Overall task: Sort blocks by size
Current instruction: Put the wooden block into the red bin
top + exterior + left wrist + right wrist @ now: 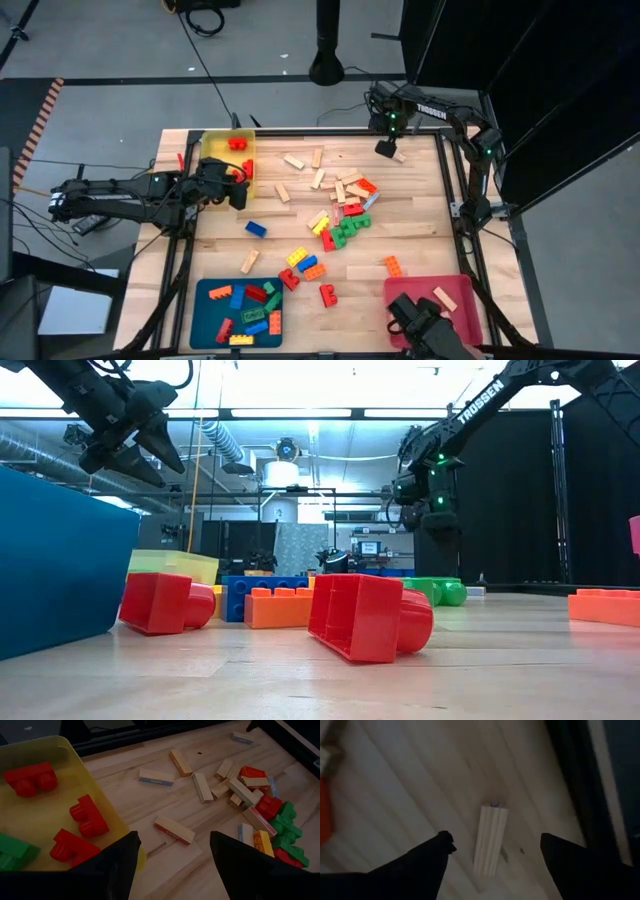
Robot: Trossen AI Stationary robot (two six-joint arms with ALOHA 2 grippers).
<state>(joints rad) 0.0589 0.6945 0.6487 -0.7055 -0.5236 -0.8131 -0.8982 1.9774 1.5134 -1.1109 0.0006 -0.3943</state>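
A pale wooden worktop (420,240) carries 3 flat trays: a yellow tray (212,150) at its far left corner, a blue tray (205,300) at the near left and a pink tray (462,302) at the near right. Black cables (200,15) trail across the grey floor (110,60) beyond.

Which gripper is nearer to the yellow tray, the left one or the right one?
Left. The left gripper hangs at the yellow tray's edge, jaws open. The right gripper is at the table's far side, over a wooden bar, jaws open.
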